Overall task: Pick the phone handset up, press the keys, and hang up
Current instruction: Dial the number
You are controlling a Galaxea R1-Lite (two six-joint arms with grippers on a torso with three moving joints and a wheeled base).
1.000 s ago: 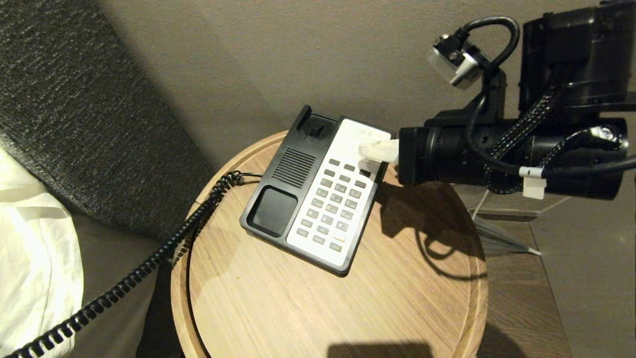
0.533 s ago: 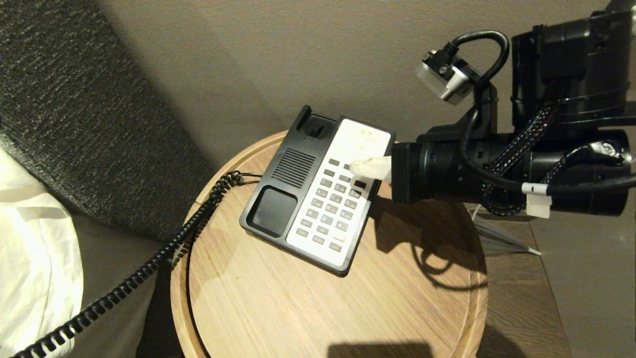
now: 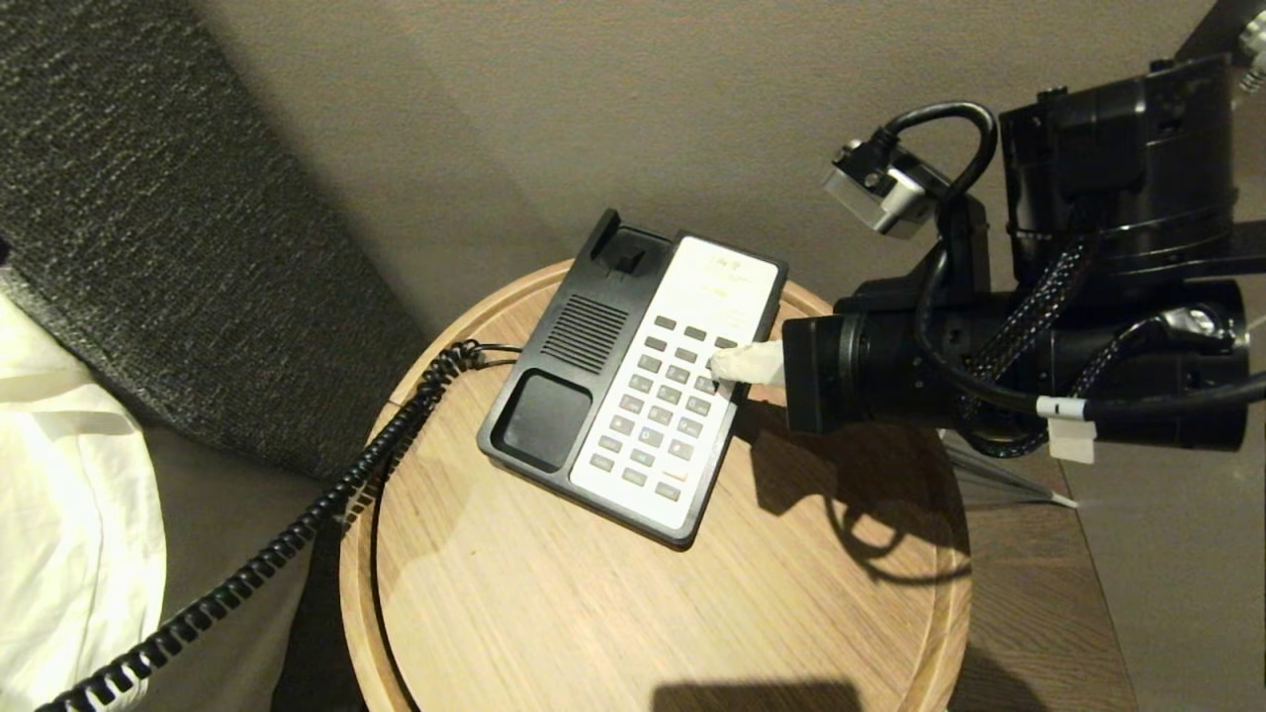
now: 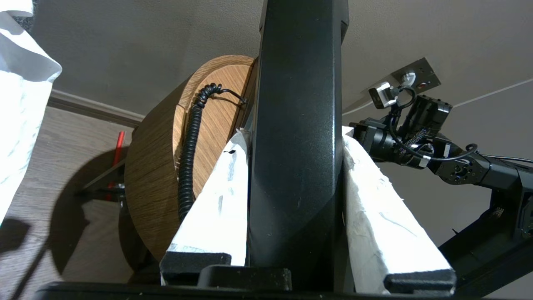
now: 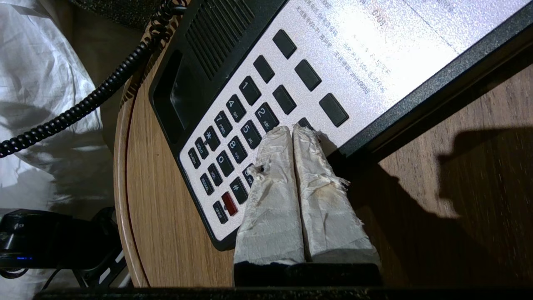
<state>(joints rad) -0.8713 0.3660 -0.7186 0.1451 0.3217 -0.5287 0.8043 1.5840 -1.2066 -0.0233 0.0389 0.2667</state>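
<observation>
The black phone handset (image 4: 297,146) stands between the white-wrapped fingers (image 4: 216,200) of my left gripper (image 4: 293,133), which is shut on it off the table's left side, outside the head view. Its coiled cord (image 3: 297,529) runs from the phone base (image 3: 554,396) over the table edge. My right gripper (image 3: 717,366) reaches in from the right. Its two wrapped fingers are pressed together, and their tips (image 5: 291,131) rest on the right column of the keys (image 5: 233,125), beside the 2 key.
The phone base sits at the back of a round wooden side table (image 3: 692,593) with a raised rim. White bedding (image 3: 59,494) and a dark grey headboard (image 3: 148,198) lie to the left. The wall is close behind.
My right gripper has slid from the phone's upper white panel down onto the key rows, still shut. The phone base and cord have not moved.
</observation>
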